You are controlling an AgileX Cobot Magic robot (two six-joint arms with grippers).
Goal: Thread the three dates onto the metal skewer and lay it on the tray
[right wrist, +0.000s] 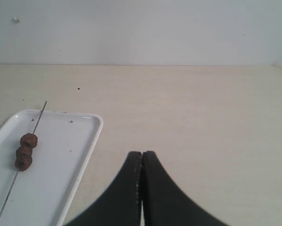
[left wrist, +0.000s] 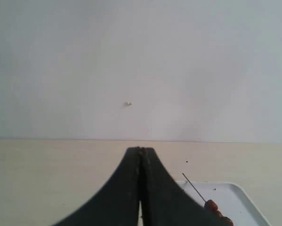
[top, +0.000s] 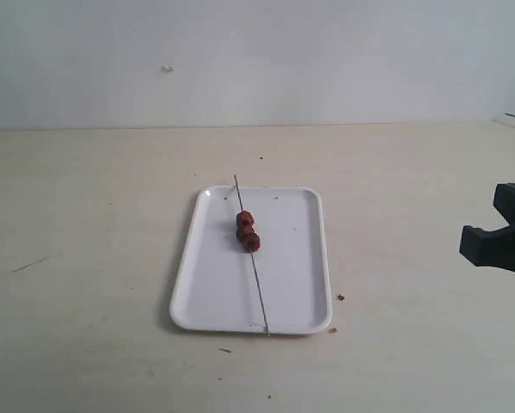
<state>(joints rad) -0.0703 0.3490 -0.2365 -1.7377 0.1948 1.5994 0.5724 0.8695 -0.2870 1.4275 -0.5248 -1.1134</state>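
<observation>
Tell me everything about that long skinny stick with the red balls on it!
The metal skewer is a very thin, straight, dark grey rod. It lies lengthwise and a little slanted across the white tray. Its far tip pokes out past the far rim, and its near end reaches the near rim. Three wrinkly red-brown dates sit bunched together on its far half. Nothing grips it.

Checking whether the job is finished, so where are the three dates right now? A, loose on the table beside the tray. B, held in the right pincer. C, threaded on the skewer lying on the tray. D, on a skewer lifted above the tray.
C: the three dates sit bunched on the metal skewer, which lies on the tray, and the right pincer is shut on nothing, off to the side.
</observation>
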